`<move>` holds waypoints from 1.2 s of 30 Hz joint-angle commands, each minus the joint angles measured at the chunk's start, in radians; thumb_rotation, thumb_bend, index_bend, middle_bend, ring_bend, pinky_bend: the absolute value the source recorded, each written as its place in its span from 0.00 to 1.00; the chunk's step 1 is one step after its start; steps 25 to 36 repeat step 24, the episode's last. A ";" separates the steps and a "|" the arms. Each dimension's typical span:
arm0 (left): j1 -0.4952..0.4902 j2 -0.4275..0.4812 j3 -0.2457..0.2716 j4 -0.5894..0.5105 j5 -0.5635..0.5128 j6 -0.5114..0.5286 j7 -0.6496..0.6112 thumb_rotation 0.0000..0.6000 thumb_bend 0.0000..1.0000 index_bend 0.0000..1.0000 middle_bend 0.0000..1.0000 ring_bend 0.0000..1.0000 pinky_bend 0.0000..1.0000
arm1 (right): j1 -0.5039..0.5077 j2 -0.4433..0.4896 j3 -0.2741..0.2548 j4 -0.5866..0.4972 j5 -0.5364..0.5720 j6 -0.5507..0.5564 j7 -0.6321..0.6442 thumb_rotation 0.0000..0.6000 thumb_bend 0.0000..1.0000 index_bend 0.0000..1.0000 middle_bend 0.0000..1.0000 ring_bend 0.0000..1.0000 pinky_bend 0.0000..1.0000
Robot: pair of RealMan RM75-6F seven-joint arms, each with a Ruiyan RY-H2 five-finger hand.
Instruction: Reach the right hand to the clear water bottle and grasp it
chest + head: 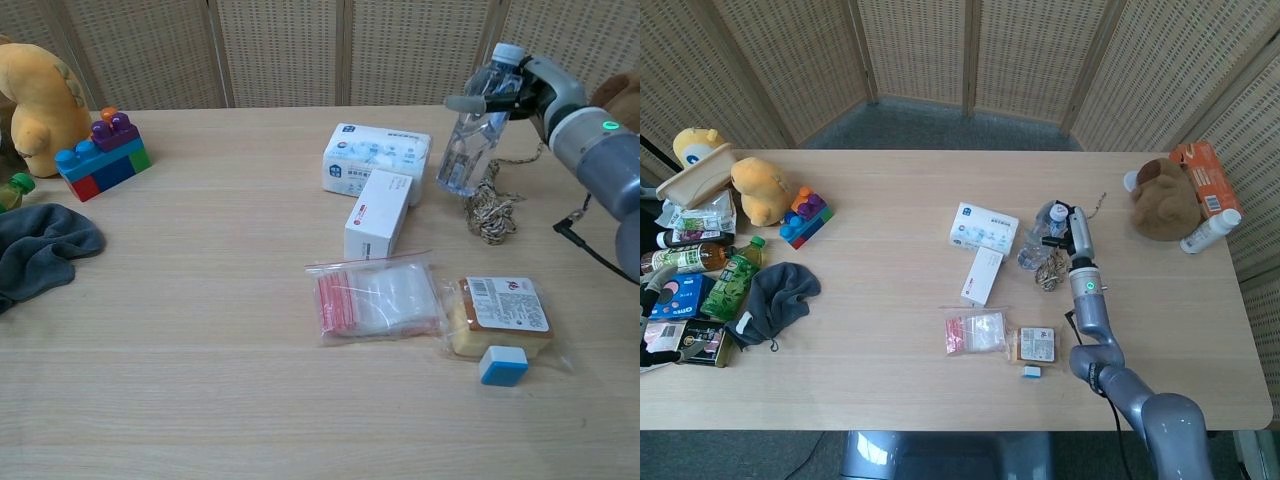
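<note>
The clear water bottle (473,135) with a white cap hangs tilted above the table, cap up and to the right, beside the tissue pack (378,158). My right hand (528,88) grips it near the neck, fingers wrapped around the upper part. In the head view the same bottle (1038,236) slants just left of my right hand (1073,226). The bottle's base hovers to the left of the coil of twine (490,212). Only dark slivers of my left hand (649,288) show at the far left edge; how its fingers lie is unclear.
A white box (379,213), a zip bag (375,297), a snack packet (503,315) and a blue eraser (503,365) lie in front of the bottle. A brown plush (1162,200) sits far right. Toy blocks (103,153), a grey cloth (40,250) and drinks crowd the left.
</note>
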 commanded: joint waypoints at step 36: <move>0.017 0.026 0.007 -0.013 0.049 0.029 -0.049 1.00 0.00 0.01 0.00 0.00 0.00 | -0.019 0.396 0.197 -0.823 0.170 0.163 -0.526 1.00 0.11 0.59 0.78 0.55 0.76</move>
